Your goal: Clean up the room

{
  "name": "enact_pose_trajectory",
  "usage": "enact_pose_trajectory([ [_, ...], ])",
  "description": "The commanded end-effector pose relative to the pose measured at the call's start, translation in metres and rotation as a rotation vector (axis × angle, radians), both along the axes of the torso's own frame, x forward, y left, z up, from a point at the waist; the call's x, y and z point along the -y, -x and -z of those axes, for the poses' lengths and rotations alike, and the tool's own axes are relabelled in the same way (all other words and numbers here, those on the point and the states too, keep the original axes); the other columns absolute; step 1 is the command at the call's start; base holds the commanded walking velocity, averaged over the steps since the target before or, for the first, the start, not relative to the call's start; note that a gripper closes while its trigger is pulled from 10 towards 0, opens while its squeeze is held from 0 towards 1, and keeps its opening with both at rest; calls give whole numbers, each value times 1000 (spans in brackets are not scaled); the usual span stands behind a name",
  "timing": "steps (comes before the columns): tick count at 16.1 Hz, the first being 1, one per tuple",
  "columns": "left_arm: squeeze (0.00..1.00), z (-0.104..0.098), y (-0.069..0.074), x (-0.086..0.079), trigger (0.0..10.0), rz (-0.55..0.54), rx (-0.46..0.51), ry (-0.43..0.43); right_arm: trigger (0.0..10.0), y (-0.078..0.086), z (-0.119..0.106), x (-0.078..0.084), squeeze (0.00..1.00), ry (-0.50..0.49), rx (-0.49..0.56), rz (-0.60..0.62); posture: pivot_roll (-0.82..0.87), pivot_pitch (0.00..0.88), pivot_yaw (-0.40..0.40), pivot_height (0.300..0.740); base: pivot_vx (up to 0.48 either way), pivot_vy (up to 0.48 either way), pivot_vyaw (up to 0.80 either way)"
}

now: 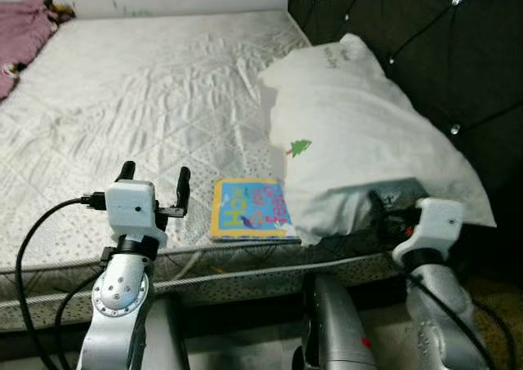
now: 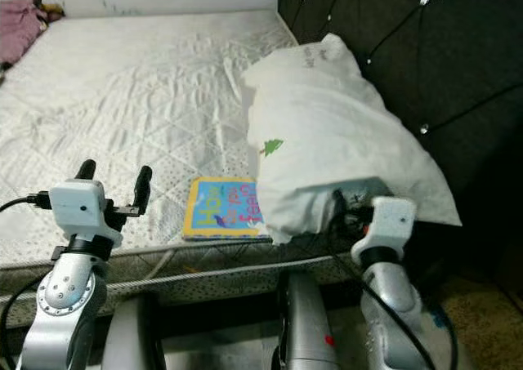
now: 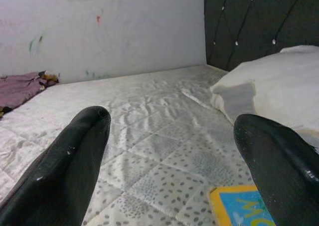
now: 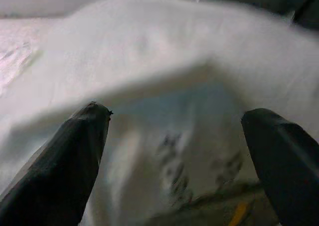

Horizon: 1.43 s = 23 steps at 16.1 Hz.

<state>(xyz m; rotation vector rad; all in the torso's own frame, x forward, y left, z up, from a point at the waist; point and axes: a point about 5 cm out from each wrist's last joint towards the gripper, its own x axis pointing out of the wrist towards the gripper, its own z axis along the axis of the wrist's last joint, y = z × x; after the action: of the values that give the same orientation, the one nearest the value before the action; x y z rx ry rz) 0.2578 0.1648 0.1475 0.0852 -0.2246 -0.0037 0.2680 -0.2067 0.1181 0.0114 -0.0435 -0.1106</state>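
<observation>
Our right gripper [image 4: 174, 151] spread, released, big white soft pillow [image 1: 359, 133] just ahead; we should close low on corner; left gripper [image 1: 154, 186] spread, empty

One mattress [image 1: 147, 100]. On it: one white pillow [image 1: 359, 133] at the headboard [image 1: 425, 35] end, one yellow-bordered book [image 1: 249, 208] just beside the pillow, one purple cloth [image 1: 20, 31] at the mattress's far corner. Two grippers: left gripper [image 1: 154, 182], right gripper [image 1: 384, 211].
</observation>
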Motion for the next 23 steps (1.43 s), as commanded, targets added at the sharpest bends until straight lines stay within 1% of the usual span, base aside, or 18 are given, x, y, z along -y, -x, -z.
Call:
enact_pose_trajectory([
  [1, 0, 0, -1, -2, 10000, -12, 7, -2, 10000, -4, -12, 2, 0, 3, 39, 15, -71, 0, 4, 551, 0, 0, 0],
  [4, 0, -5, -9, -4, 10000, -18, 30, -5, 10000, -21, -25, -3, 0, -4, 87, 7, -64, 0, 5, 579, 0, 0, 0],
  [6, 0, -6, -12, -6, 10000, -32, 38, 2, 10000, -27, -32, -6, 0, -15, 114, 8, -66, 0, 7, 599, 0, 0, 0],
  [8, 0, -6, -18, -5, 10000, -31, 43, 3, 10000, -31, -33, -9, 0, -19, 120, 0, -71, 0, 10, 622, 0, 0, 0],
  [9, 0, -6, -18, -2, 10000, -21, 43, 8, 10000, -33, -33, -10, 0, -21, 122, -4, -69, 0, 9, 632, 0, 0, 0],
  [10, 0, -5, -19, 5, 10000, 9, 42, 9, 10000, -36, -33, -15, 0, -31, 126, -16, -67, 0, 7, 651, 0, 0, 0],
  [12, 0, -1, -24, 5, 10000, 6, 28, 9, 10000, -42, -35, -22, 0, -39, 133, -32, -62, 0, 4, 675, 0, 0, 0],
  [14, 0, 0, -25, 5, 10000, -7, 25, 7, 10000, -43, -34, -23, 0, -43, 135, -32, -59, 0, 5, 694, 0, 0, 0],
  [18, 0, 1, -23, 5, 10000, 8, 32, 7, 10000, -44, -31, -26, 0, -64, 138, -25, -46, 0, 20, 737, 0, 0, 0],
  [20, 0, 0, -20, 4, 10000, 16, 27, 2, 10000, -42, -27, -29, 0, -74, 132, -20, -40, 0, 32, 740, 0, 0, 0],
  [23, 0, 10, -18, 3, 10000, -7, -12, 17, 10000, -38, -21, -28, 0, -74, 123, -6, -53, 0, 49, 740, 0, 0, 0],
])
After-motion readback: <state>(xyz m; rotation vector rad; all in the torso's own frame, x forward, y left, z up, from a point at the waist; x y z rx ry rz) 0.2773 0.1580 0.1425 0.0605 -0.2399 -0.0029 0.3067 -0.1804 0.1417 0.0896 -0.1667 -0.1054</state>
